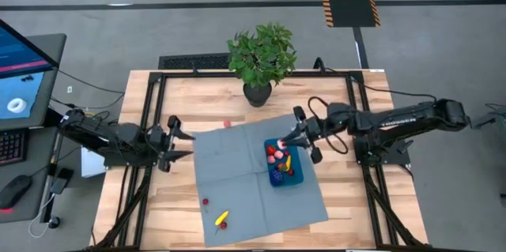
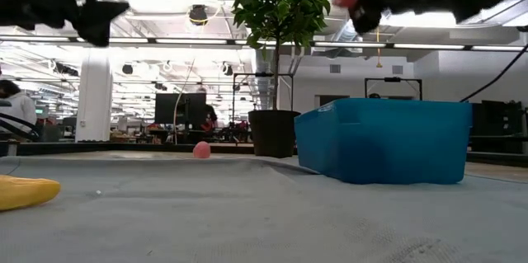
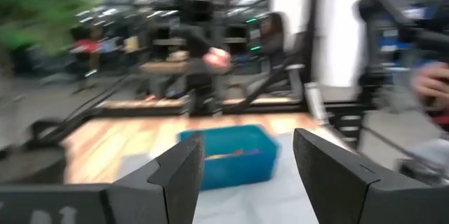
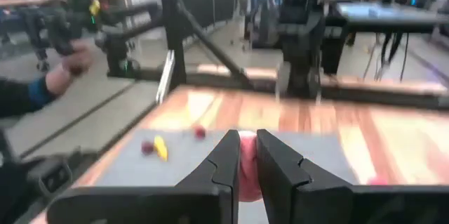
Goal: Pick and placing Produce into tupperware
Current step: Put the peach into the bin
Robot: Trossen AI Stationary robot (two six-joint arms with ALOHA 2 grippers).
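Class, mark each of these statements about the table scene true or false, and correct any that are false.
1. The right gripper holds a pink piece of produce above the blue tupperware. True.
2. The tupperware is empty. False: several small produce pieces already lie in it.
3. The left gripper is open and holds nothing. True.
4. The yellow piece lies inside the tupperware. False: it lies on the grey cloth mat, near its front edge.
5. The potted plant stands on the mat. False: it stands on the wooden table, behind the mat.
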